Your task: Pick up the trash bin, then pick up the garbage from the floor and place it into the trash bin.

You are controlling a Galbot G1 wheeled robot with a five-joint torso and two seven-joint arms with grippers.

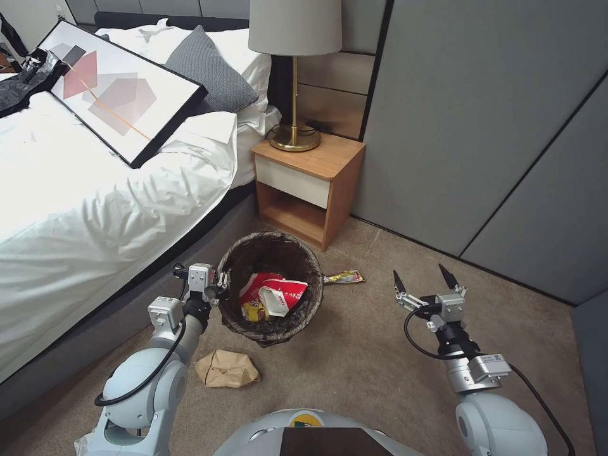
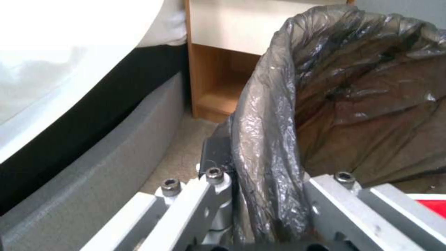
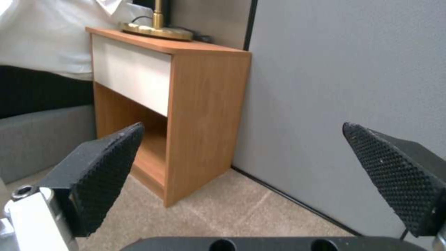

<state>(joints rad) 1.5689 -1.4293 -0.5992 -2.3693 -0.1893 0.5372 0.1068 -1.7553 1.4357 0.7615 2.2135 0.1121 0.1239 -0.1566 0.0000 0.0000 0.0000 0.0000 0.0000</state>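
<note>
The trash bin [image 1: 297, 250], lined with a dark bag, is held off the carpet beside the bed. My left gripper [image 1: 223, 286] is shut on its near-left rim; the left wrist view shows the bag's folded rim [image 2: 264, 139] pinched between the jaws. Inside the bin lie a red-and-white paper cup [image 1: 282, 294] and a yellow wrapper [image 1: 253, 310]. A crumpled brown paper bag [image 1: 226, 369] lies on the floor just in front of the bin. A yellow snack wrapper [image 1: 344, 277] lies on the carpet right of the bin. My right gripper [image 1: 423, 278] hangs open and empty farther right.
A wooden nightstand [image 1: 313, 180] with a brass lamp [image 1: 295, 136] stands behind the bin. The bed [image 1: 95, 209] with a framed picture [image 1: 120, 88] runs along the left. Grey wall panels [image 1: 481, 126] close off the right side. Open carpet lies between my arms.
</note>
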